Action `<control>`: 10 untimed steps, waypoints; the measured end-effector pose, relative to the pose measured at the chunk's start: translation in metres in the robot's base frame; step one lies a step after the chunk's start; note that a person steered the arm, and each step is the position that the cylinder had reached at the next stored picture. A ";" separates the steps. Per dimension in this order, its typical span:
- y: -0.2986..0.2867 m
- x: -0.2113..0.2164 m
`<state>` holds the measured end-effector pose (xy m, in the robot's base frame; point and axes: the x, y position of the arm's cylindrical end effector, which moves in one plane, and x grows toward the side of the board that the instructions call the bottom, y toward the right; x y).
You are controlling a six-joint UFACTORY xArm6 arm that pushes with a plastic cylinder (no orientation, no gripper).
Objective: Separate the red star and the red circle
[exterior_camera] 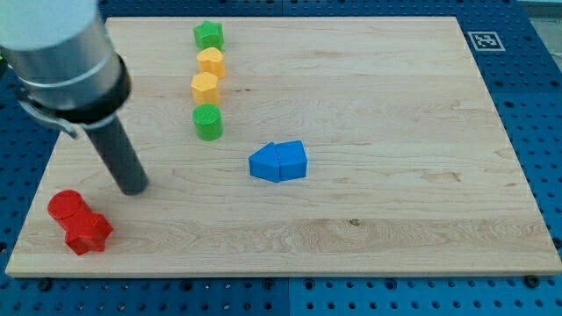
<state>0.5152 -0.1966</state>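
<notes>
The red circle (67,207) and the red star (88,233) sit touching each other near the board's bottom left corner, the circle up and left of the star. My tip (133,189) rests on the board just up and right of the pair, a short gap from the circle.
A column near the top holds a green block (209,35), two yellow blocks (211,61) (205,87) and a green cylinder (208,121). Two blue blocks (263,164) (292,161) touch mid-board. The wooden board (395,132) lies on a blue pegboard, with a marker tag (484,40) at top right.
</notes>
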 end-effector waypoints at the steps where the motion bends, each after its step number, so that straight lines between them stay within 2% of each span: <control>1: -0.067 -0.006; 2: -0.108 0.006; 4: -0.108 0.045; 8: -0.090 0.051; 9: -0.088 0.076; 10: -0.065 0.083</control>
<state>0.5978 -0.2615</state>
